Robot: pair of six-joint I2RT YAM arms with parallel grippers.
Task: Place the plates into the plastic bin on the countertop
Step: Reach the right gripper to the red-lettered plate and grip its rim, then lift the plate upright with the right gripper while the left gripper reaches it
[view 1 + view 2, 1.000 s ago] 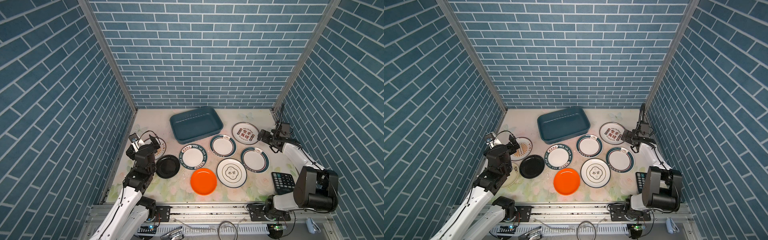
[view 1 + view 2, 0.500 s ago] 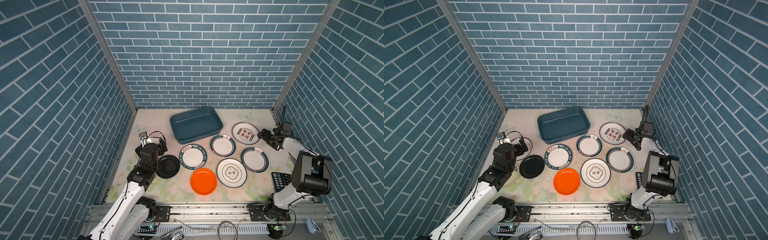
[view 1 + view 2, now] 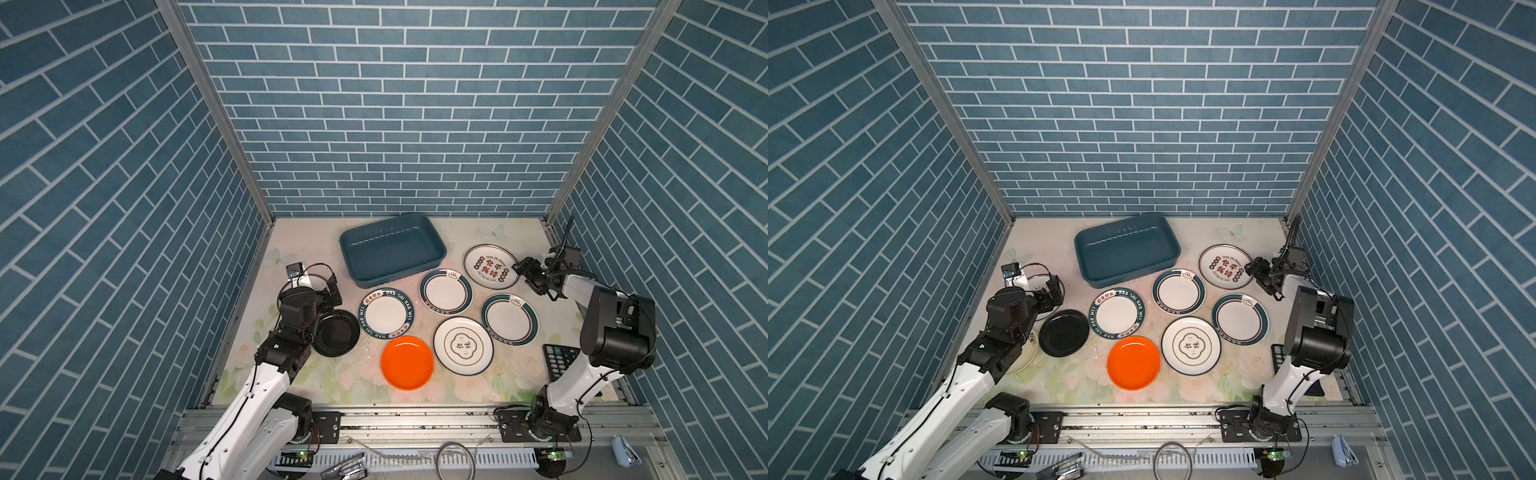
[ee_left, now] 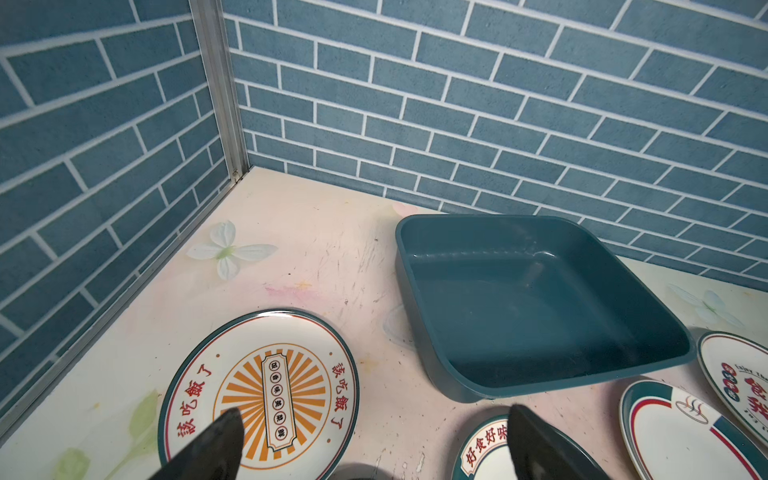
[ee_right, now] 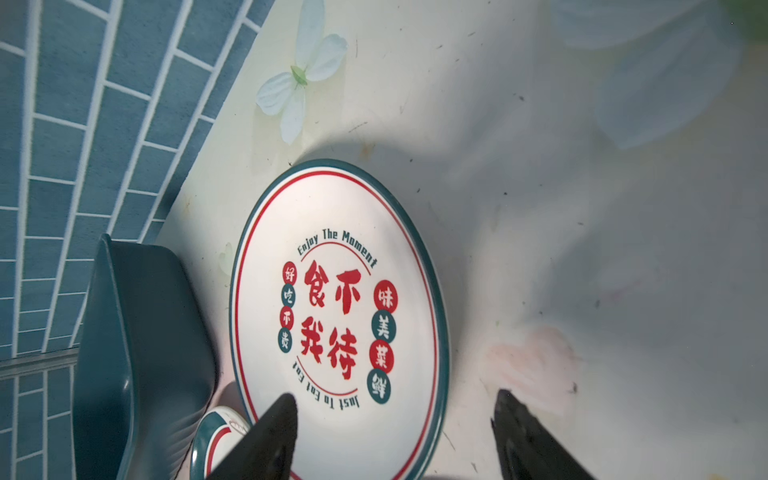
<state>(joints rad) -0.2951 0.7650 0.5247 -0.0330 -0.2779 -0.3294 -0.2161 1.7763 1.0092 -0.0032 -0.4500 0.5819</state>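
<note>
The empty dark teal plastic bin [image 3: 392, 251] [image 4: 536, 307] stands at the back of the flowered countertop [image 3: 299, 257]. Several plates lie flat in front of it: a white plate with red characters [image 3: 491, 266] [image 5: 340, 291], teal-rimmed ones [image 3: 445, 291] [image 3: 510, 319] [image 3: 387, 312], a cream one [image 3: 463, 345], an orange one [image 3: 407, 362] and a black one [image 3: 336, 332]. My right gripper [image 3: 526, 276] [image 5: 395, 419] is open and straddles the characters plate's rim, one finger above the plate. My left gripper [image 3: 330, 287] [image 4: 374, 436] is open, high between a sunburst plate [image 4: 266, 386] and a lettered plate [image 4: 484, 444].
A black calculator [image 3: 559, 361] lies at the front right under the right arm. Another pale plate [image 3: 1022, 357] is half hidden under the left arm. Blue brick walls close in the back and both sides.
The left gripper has swung right, from the left wall toward the black and lettered plates. The right gripper has moved left onto the characters plate's rim, and its jaws have narrowed somewhat.
</note>
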